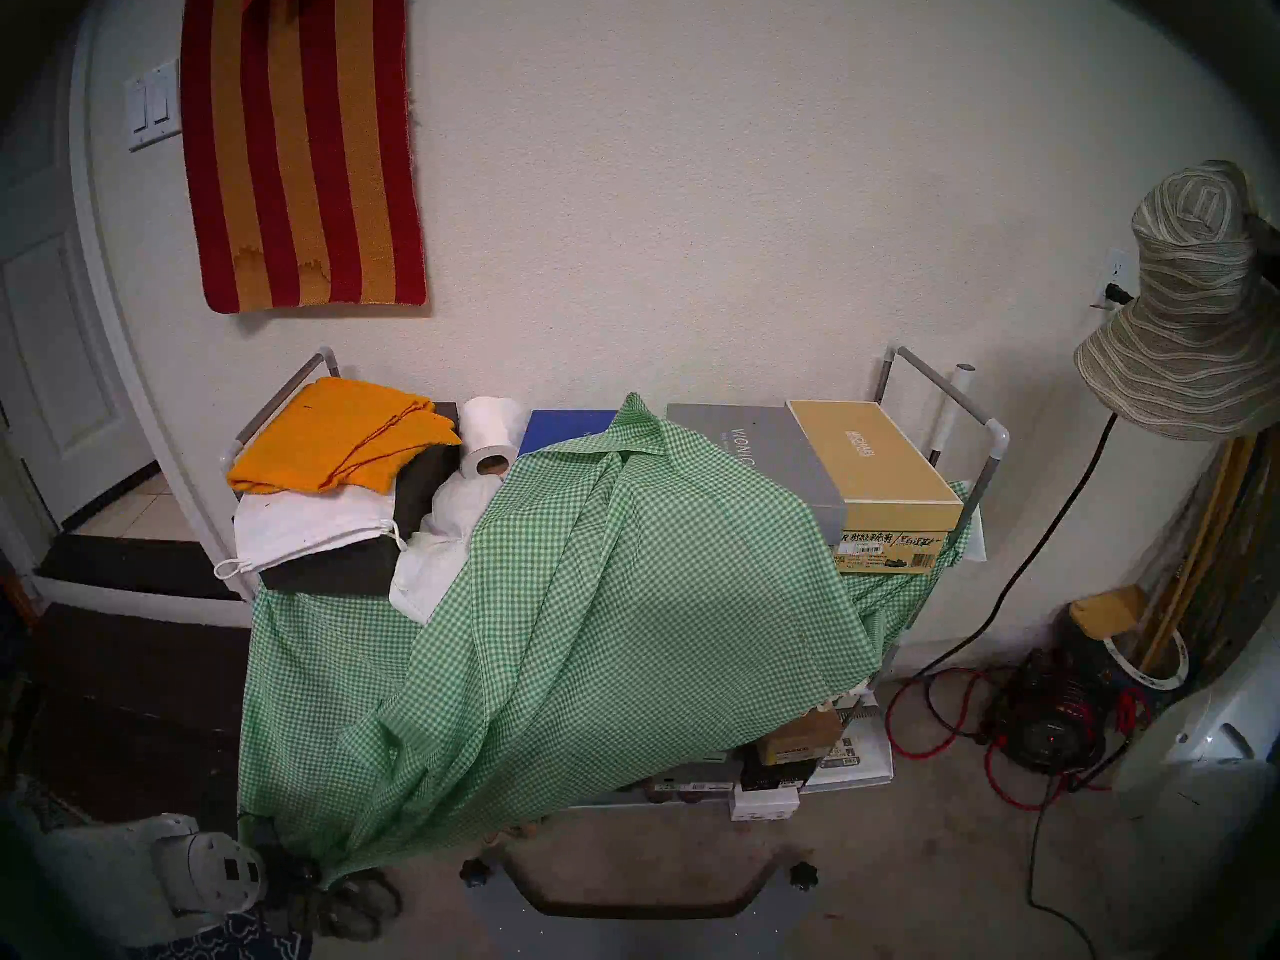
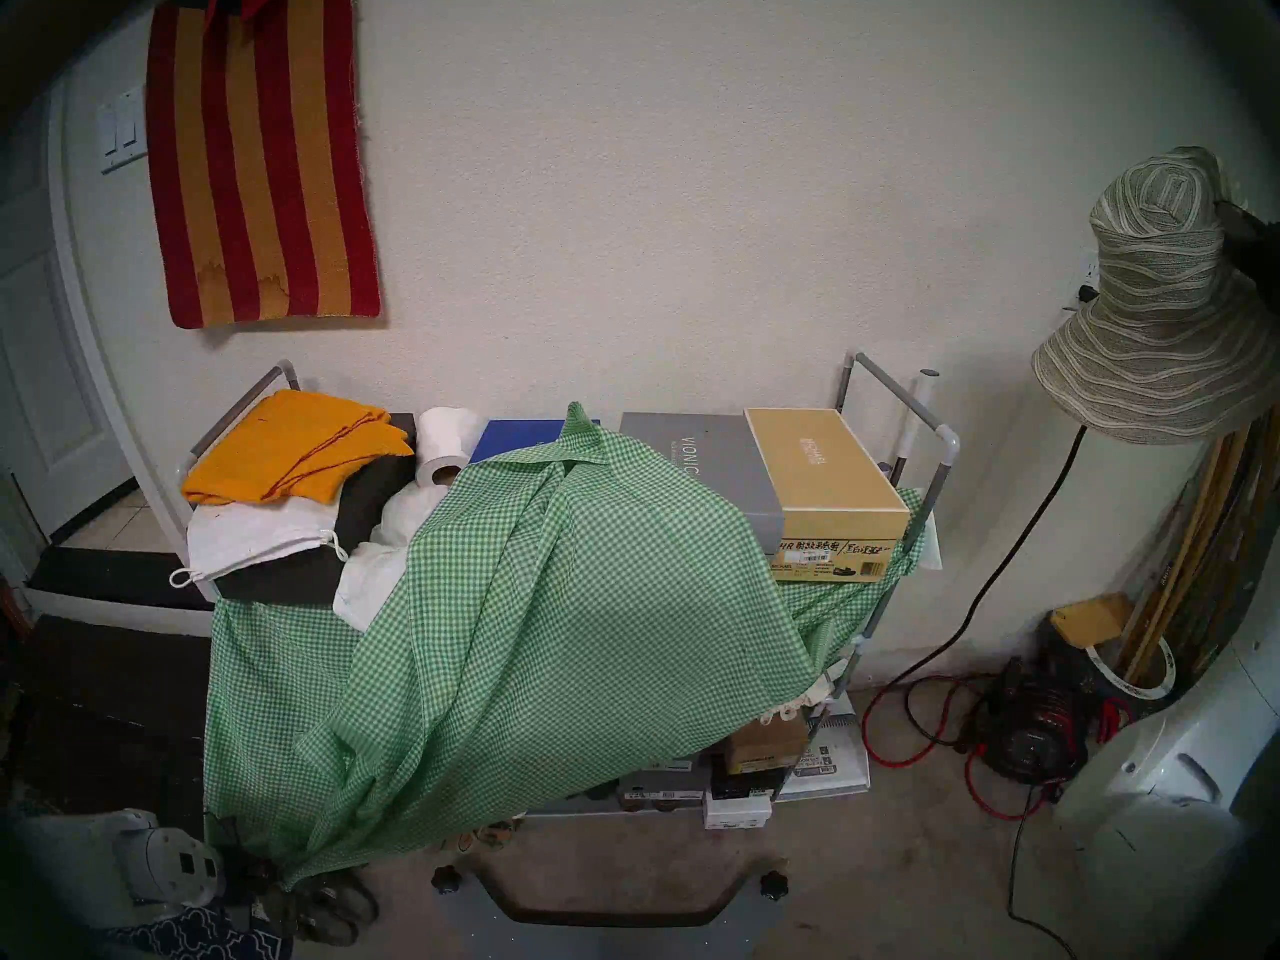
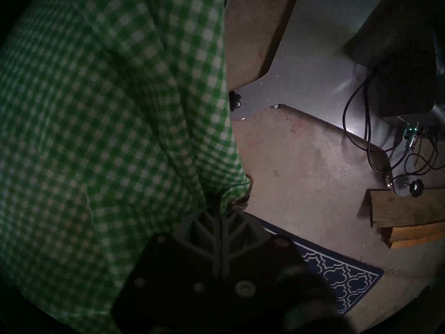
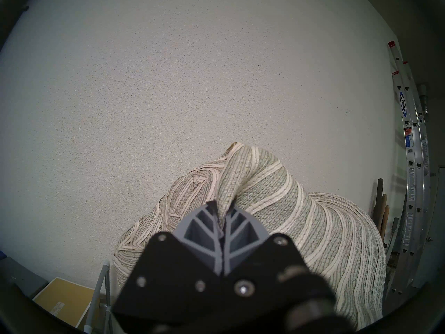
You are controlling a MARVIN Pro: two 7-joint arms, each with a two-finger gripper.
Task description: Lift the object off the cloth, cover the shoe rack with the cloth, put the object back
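The striped sun hat (image 1: 1191, 314) hangs high at the far right, beside the shoe rack (image 1: 959, 401) and off it. My right gripper (image 4: 222, 207) is shut on a fold of the hat's crown (image 4: 277, 198); in the head views it is mostly past the right edge. The green-and-white check cloth (image 1: 589, 626) is bunched over the rack's top middle and drapes slanting down its front. My left gripper (image 3: 222, 207) is low at the rack's front left, shut on the cloth's bottom edge (image 3: 96, 109). The rack's lower right shelves show uncovered.
On the rack top lie a folded orange cloth (image 1: 339, 432), white bags, a paper roll (image 1: 488, 439), and grey (image 1: 748, 446) and tan (image 1: 873, 460) shoe boxes. A striped rug (image 1: 298, 141) hangs on the wall. Red and black cables (image 1: 970, 716) lie at the floor's right. A ladder (image 4: 411, 145) leans there.
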